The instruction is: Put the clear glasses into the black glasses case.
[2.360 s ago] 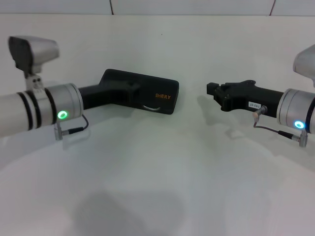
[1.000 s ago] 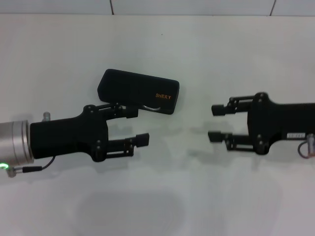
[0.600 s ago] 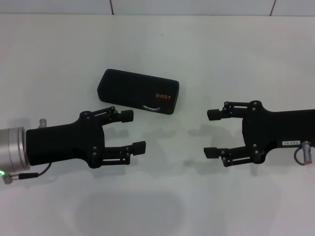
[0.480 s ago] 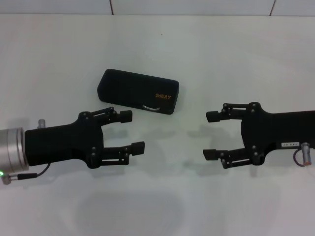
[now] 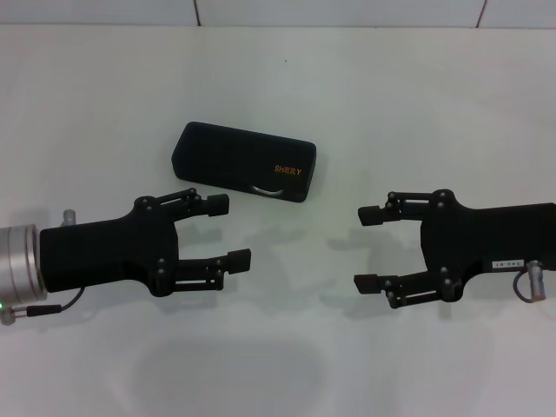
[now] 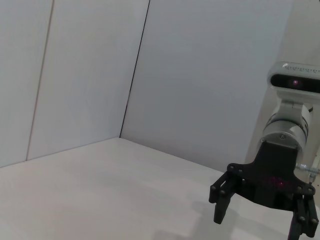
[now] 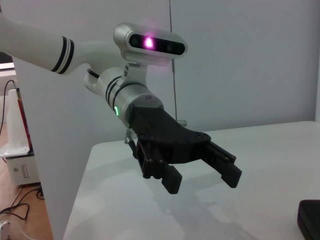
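Observation:
The black glasses case (image 5: 243, 162) lies shut on the white table (image 5: 287, 356), its orange lettering and silver clasp facing me. The clear glasses are out of view. My left gripper (image 5: 228, 231) hovers open just in front of the case, apart from it, holding nothing. My right gripper (image 5: 366, 248) faces it from the right, also open and holding nothing. The right wrist view shows the left gripper (image 7: 202, 181) and a corner of the case (image 7: 310, 216). The left wrist view shows the right gripper (image 6: 260, 226).
Pale wall panels (image 5: 347, 10) stand behind the table's far edge. In the right wrist view the table's side edge (image 7: 80, 185) drops off, with a white box and cables (image 7: 17, 165) on the floor beyond it.
Both arms have drawn back from the case toward the table's front. The left gripper came off the case, and both grippers now face each other open.

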You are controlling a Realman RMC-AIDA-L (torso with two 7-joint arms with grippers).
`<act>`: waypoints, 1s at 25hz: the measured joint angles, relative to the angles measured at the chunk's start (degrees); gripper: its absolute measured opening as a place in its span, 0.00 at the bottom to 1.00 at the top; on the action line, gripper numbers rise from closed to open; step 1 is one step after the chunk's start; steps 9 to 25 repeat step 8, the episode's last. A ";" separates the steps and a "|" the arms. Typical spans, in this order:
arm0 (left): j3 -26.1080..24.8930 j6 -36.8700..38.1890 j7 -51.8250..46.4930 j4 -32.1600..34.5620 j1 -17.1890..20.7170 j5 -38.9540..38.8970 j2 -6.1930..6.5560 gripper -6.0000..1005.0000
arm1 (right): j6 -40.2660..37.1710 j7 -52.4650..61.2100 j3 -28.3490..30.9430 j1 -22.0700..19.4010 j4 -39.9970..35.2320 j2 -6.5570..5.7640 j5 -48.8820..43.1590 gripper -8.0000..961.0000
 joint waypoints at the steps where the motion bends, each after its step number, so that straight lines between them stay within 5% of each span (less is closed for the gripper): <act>1: 0.00 -0.01 0.00 0.00 0.00 0.00 0.00 0.87 | 0.07 -0.02 0.01 0.03 0.14 0.05 0.05 0.84; 25: -0.08 -0.14 0.06 0.00 0.00 0.00 -0.01 0.87 | 0.55 -0.04 0.04 0.14 0.46 0.29 0.27 0.84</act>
